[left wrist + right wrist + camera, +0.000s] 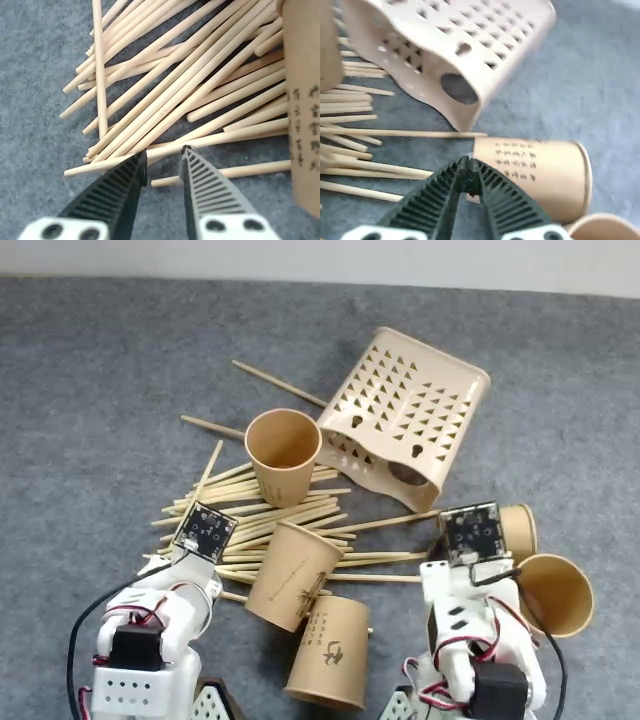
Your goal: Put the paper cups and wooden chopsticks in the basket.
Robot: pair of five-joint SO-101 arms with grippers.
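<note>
So far you have nothing visibly basketed: basket (410, 410) tipped upper right of centre, five paper cups (283, 450) and wooden chopsticks (270, 515) loose mid-frame, left gripper (162, 160) parted and empty, right gripper (470, 172) closed.

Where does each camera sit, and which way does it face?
High view: fixed overhead, looking down on the table; left arm, right arm show.
Left wrist view: on the left arm, looking past the left gripper at chopsticks.
Right wrist view: on the right arm, past the right gripper at a lying cup and basket.
Shared: high and right wrist views show the basket.
</note>
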